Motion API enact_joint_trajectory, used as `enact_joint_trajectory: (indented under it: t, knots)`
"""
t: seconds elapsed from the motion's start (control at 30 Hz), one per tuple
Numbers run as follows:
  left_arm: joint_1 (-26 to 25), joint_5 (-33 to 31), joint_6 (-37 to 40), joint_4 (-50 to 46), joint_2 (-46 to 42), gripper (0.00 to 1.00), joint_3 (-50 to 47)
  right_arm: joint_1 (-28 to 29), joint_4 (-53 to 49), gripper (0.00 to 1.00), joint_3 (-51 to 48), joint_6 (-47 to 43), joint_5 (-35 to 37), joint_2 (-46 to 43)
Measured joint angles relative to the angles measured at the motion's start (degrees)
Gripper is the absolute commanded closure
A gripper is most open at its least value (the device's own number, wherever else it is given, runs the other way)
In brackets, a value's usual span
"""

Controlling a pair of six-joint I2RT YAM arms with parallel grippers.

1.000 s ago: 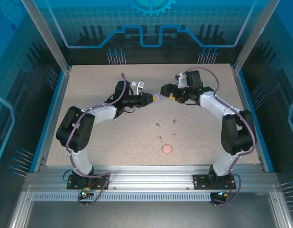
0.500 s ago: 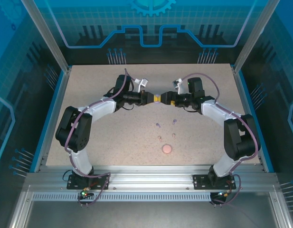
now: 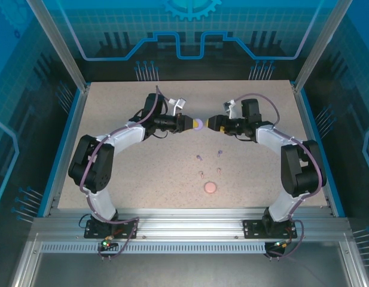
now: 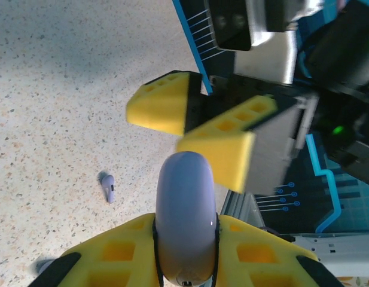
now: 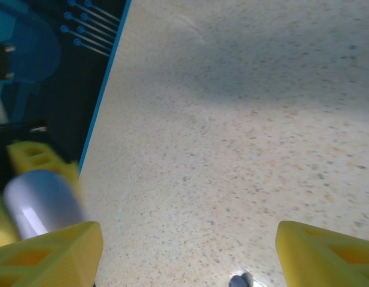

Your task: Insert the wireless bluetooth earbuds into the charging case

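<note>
My left gripper [image 3: 190, 124] is shut on a pale purple round charging case [image 3: 198, 124], held edge-on above the table. In the left wrist view the case [image 4: 185, 209] stands between my yellow fingers [image 4: 118, 254]. My right gripper [image 3: 209, 124] faces it from the right, open, its fingers [image 4: 223, 146] just beyond the case and nothing between them. In the right wrist view the case [image 5: 40, 200] sits at the left edge, beside the open right gripper [image 5: 184, 254]. Two purple earbuds [image 3: 198, 158] [image 3: 220, 153] and two pink earbuds [image 3: 201, 173] [image 3: 218, 170] lie on the table.
A pink round case [image 3: 210, 187] lies flat near the front middle of the speckled table [image 3: 124, 179]. A blue rim [image 3: 60, 155] and metal frame posts bound the table. One purple earbud [image 4: 108, 187] lies below the held case.
The right arm swung down to face the left gripper, met it tip to tip, then drew back slightly to the right. Its jaws narrowed a little. The left gripper kept the case.
</note>
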Motion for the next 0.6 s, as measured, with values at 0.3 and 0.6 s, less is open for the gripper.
enact_joint_trajectory:
  t: [0.3,0.6]
  knots:
    - [0.0,0.3,0.4,0.6,-1.7,0.99,-0.3,-0.7,-0.7,0.23,-2.6,1.0,-0.6,-4.0]
    - [0.0,0.3,0.4,1.1,-1.7,0.99,-0.5,2.1,-1.6,0.23,0.4,1.7,-1.8,-8.4]
